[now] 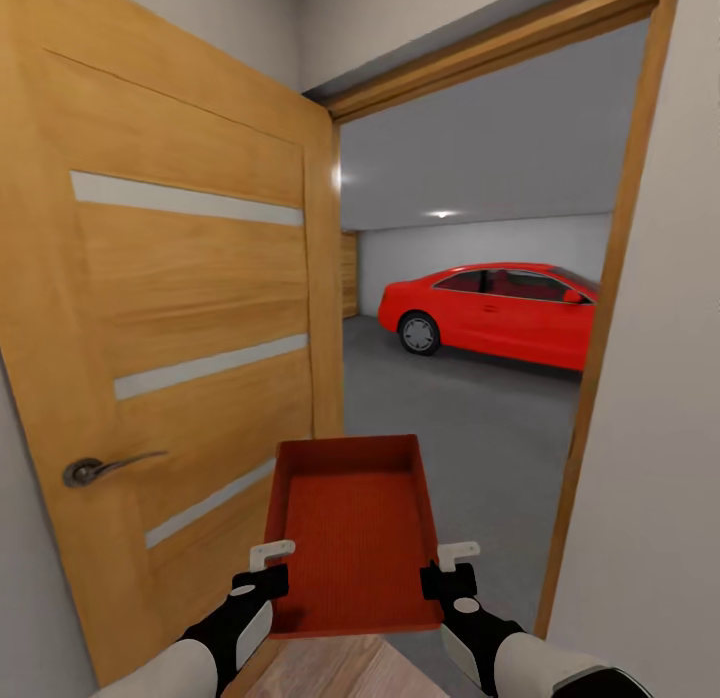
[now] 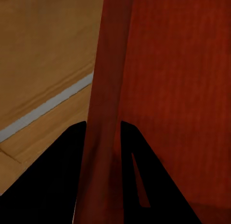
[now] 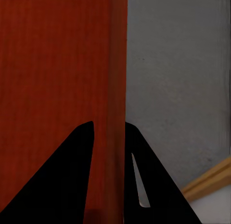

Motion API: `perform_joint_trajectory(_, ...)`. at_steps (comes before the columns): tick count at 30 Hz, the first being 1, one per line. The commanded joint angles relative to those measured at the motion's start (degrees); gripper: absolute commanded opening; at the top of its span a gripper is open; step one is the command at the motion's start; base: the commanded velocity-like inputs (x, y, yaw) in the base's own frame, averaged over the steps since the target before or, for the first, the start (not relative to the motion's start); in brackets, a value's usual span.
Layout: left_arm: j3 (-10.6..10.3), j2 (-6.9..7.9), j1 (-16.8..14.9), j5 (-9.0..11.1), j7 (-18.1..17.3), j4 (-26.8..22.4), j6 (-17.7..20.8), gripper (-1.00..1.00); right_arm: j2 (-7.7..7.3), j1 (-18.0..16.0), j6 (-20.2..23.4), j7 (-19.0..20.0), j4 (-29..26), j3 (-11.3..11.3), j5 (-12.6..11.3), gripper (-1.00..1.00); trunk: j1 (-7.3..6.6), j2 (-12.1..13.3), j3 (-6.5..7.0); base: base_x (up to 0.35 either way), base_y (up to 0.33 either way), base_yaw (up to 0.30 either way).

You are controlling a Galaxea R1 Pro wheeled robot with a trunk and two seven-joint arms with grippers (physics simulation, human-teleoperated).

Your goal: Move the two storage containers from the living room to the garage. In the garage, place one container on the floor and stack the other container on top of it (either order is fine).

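One container (image 1: pixel 355 528) | both grippers (image 1: pixel 262 575) (image 1: pixel 450 574) clamp its walls | head view: red car (image 1: pixel 495 313)

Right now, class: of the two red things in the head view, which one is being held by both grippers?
The storage container: an open bin whose side walls the left gripper and right gripper clamp. The red car stands apart in the garage.

We see matt orange-red container (image 1: pixel 352 523), plastic-looking, with finely ribbed floor. Beside it, door (image 1: pixel 170 308) of warm varnished wood, visible grain, pale frosted strips, dull metal handle (image 1: pixel 100 467). Car (image 1: pixel 500 313) glossy red. Garage floor (image 1: pixel 470 428) matt grey, concrete-like. Our grippers' fingers (image 1: pixel 270 552) matt black.
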Motion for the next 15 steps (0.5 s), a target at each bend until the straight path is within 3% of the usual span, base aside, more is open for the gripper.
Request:
perform_joint_trajectory(1, -0.31, 3.46, -0.01, 0.3, -4.46, -0.31, -2.41, -1.0, 0.05, -0.06, 0.02, 0.07, 0.19, -3.78, -0.24, -1.0, 0.03, -0.07, -0.07, 0.173, 0.246, -0.275)
perform_joint_trajectory(15, -0.2, 3.46, -0.01, 0.42, -4.31, 0.18, -5.76, -1.0, 0.05, -0.09, 0.02, 0.07, 0.19, -3.78, -0.26, -1.0, 0.03, -0.07, 0.36, 0.176, 0.164, -0.276)
